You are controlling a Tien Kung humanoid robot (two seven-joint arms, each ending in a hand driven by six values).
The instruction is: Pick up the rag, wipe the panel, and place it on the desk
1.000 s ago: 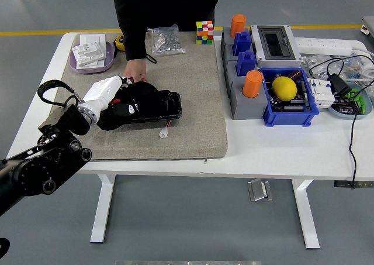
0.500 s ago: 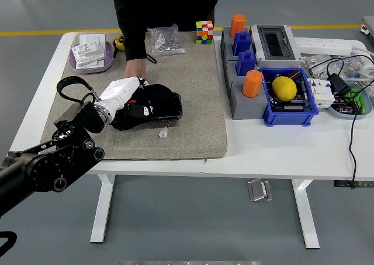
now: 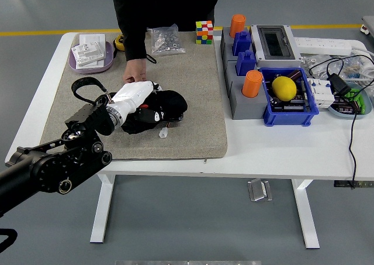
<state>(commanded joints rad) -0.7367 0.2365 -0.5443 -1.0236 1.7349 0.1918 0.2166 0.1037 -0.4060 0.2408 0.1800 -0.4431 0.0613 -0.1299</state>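
Observation:
A black rag (image 3: 170, 103) lies bunched on a black panel (image 3: 130, 126) in the middle of the grey mat (image 3: 198, 89). The panel is mostly hidden under the rag and my hand. My left hand (image 3: 151, 103), white with a black arm, comes in from the lower left and is shut on the rag, pressing it down on the panel. A small white connector (image 3: 163, 133) lies just in front of the panel. A person's hand (image 3: 134, 72) rests on the mat right behind my hand. My right arm is out of view.
A purple tray of white parts (image 3: 92, 51), a bag of screws (image 3: 165, 41) and a colour cube (image 3: 204, 32) lie at the back. Right of the mat stand grey and blue blocks with orange caps (image 3: 252, 83), a blue bin holding a lemon (image 3: 285, 88), and cables (image 3: 350, 95).
My left hand has slid to the right across the panel, dragging the rag along with it. The person's hand has stayed in place behind it.

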